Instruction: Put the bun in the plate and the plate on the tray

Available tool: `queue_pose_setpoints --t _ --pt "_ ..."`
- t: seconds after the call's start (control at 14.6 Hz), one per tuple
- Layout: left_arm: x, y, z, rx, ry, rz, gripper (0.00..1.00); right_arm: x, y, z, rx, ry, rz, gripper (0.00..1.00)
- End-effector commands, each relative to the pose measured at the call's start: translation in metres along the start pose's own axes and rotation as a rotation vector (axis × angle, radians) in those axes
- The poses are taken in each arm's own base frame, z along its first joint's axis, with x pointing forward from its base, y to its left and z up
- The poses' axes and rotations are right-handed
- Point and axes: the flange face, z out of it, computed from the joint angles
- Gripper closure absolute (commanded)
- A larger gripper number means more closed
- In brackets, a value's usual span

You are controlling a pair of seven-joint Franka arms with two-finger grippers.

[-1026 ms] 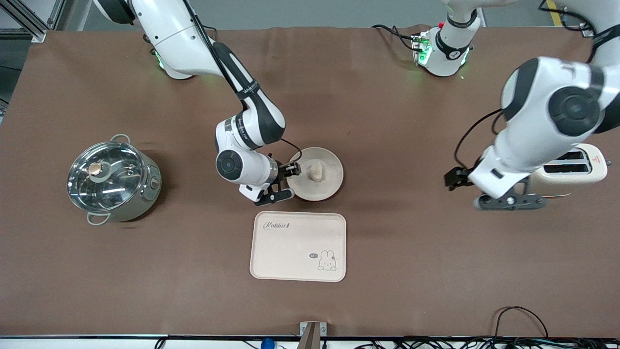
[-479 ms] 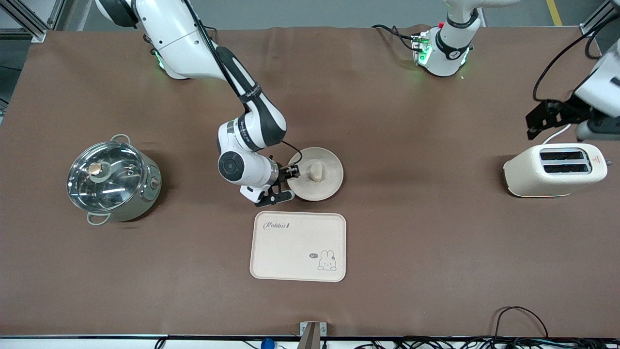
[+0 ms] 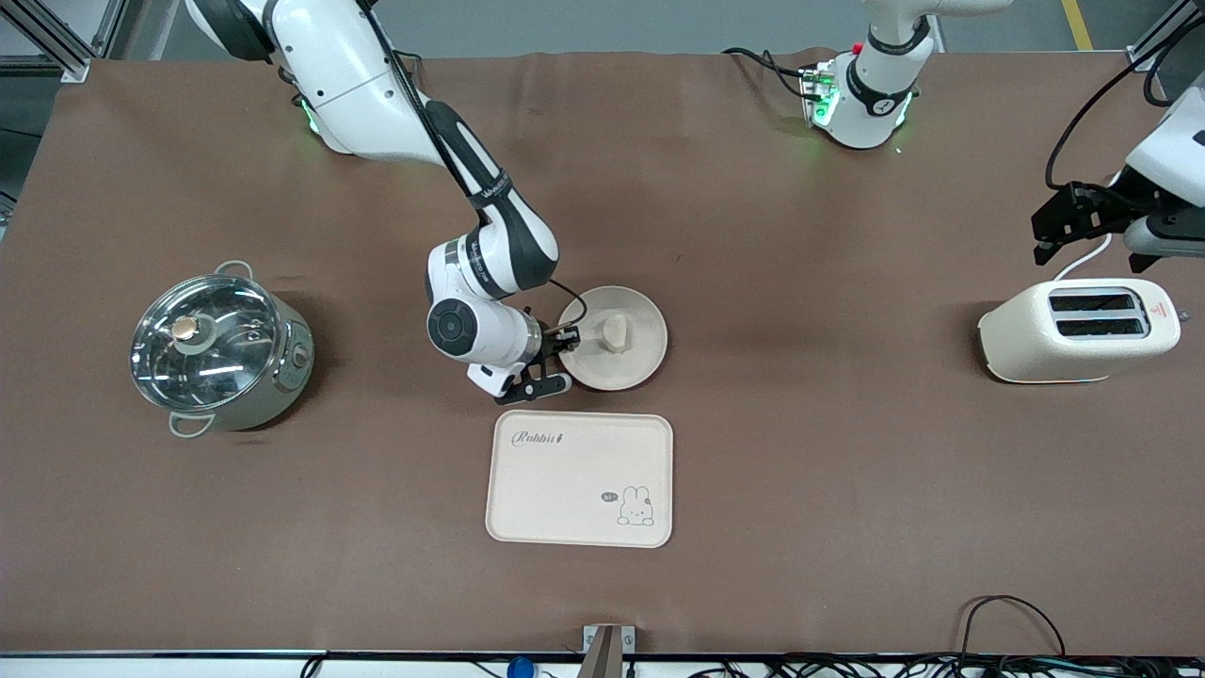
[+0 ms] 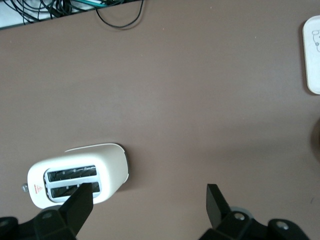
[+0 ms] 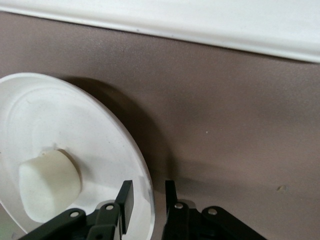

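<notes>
A robotics lab staged as a kitchen. Two white arms (image 3: 490, 254) stand bolted at one edge of a brown-covered table (image 3: 753, 471), with aluminium framing (image 3: 56, 33) and loose cables (image 3: 1017, 617) around it. A toaster (image 3: 1078, 330) and a lidded pot (image 3: 221, 348) are the props.

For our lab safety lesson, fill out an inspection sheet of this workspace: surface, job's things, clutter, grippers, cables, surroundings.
Surface: brown table, flat, no spills seen.
Job's things: bun lies in the plate; plate sits on the table beside the tray, not on it.
Clutter: lidded pot toward the right arm's end; toaster toward the left arm's end.
Grippers: right gripper straddles the plate's rim, a finger on each side; left gripper open, over the table by the toaster.
Cables: bundle along the table's camera edge.
Surroundings: grey floor and aluminium framing beyond the table.
</notes>
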Motion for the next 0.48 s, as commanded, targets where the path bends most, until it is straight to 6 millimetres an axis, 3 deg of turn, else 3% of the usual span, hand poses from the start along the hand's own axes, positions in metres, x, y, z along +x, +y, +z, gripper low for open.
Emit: queue_pose_setpoints --t 0.0,0.41 --pt "0.012 -0.008 -0.003 -0.063 -0.009 -0.015 0.0 -0.002 0.0 0.001 0.011 0.003 0.006 0.77" --pt "0.008 -0.024 -0.005 -0.077 -0.006 -0.045 0.0 -0.002 0.002 0.001 0.01 -0.005 0.006 0.91"
